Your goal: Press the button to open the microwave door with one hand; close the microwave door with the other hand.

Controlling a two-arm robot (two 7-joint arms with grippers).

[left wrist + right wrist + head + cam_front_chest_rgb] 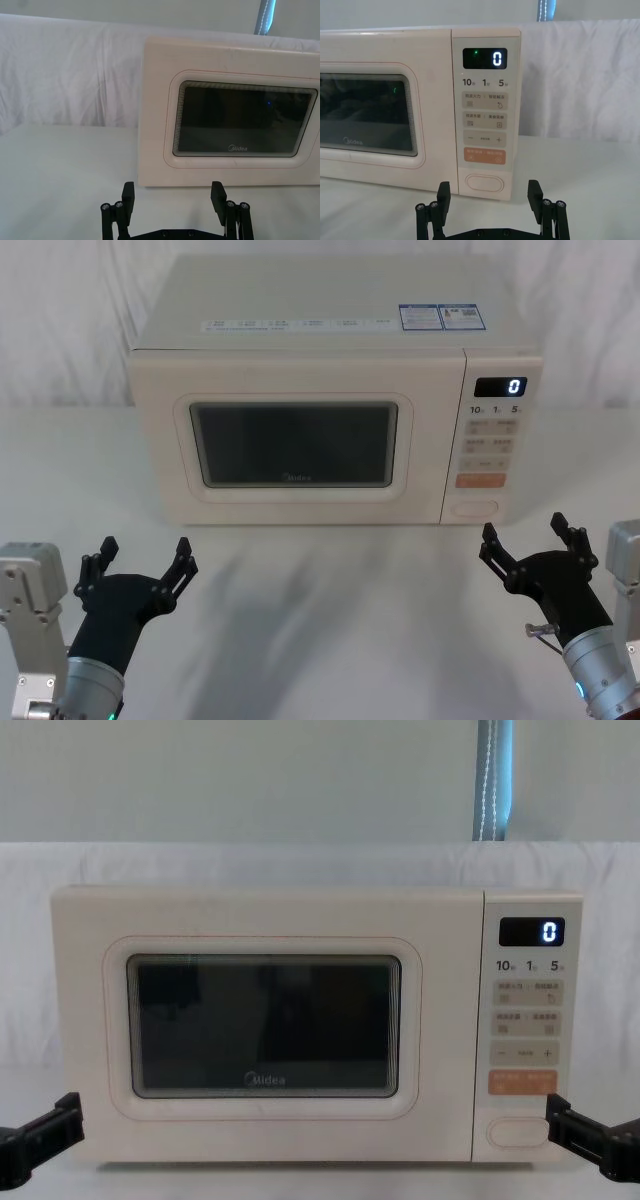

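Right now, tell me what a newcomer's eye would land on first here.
The cream microwave at the table's centre, its door shut, dark window facing the robot. On its right panel a lit 0 display sits at the top and the wide button at the bottom. Both end effectors hover open in front, left and right.

One microwave [300, 390], one door [295, 445], one wide button [474, 508], two grippers: left [140, 562], right [527, 541].

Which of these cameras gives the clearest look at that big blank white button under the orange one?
The right wrist view: the button sits close and head-on, just beyond the open right gripper. The chest view shows it with a fingertip crossing its edge; the head view shows it farther off. The left wrist view faces the microwave door.
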